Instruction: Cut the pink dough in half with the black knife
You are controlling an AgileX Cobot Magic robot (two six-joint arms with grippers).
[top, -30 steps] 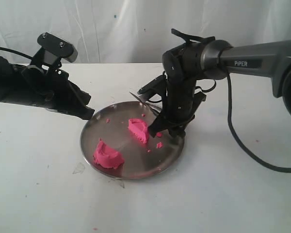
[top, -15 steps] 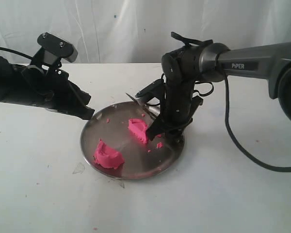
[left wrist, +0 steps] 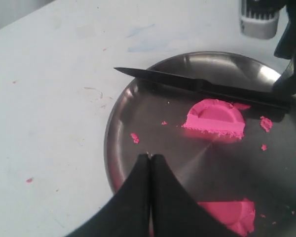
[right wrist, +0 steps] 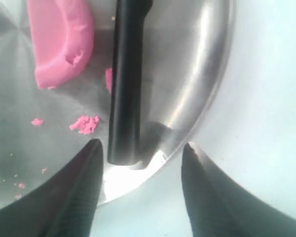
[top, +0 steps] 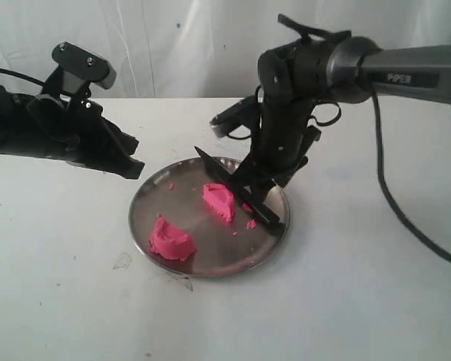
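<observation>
— White cloth covers the surface (top: pixel 346 301), and on it sits the round steel plate (top: pixel 146 226). What lies in it?

— The pink dough (top: pixel 219 201), already in two rough halves: one near the plate's middle, the other (top: pixel 170 241) at the near left edge. The black knife (top: pixel 237 195) lies across the far right of the plate, just beside the middle half, its tip reaching past the far rim.

— And the arms?

— The right end effector (right wrist: pixel 140 187) hangs over the handle end, its fingers spread to either side and touching nothing. The left end effector (left wrist: pixel 150 165) has its fingers pressed together, pinching nothing, poised over the plate's left rim.

— So the step in hand?

— My judgement: the cut looks done, and the right arm is letting go of the knife. To do it well, lift straight up with the fingers wide, so neither one catches the handle and drags the blade into the nearby half or the small pink crumbs (right wrist: pixel 85 124).
</observation>
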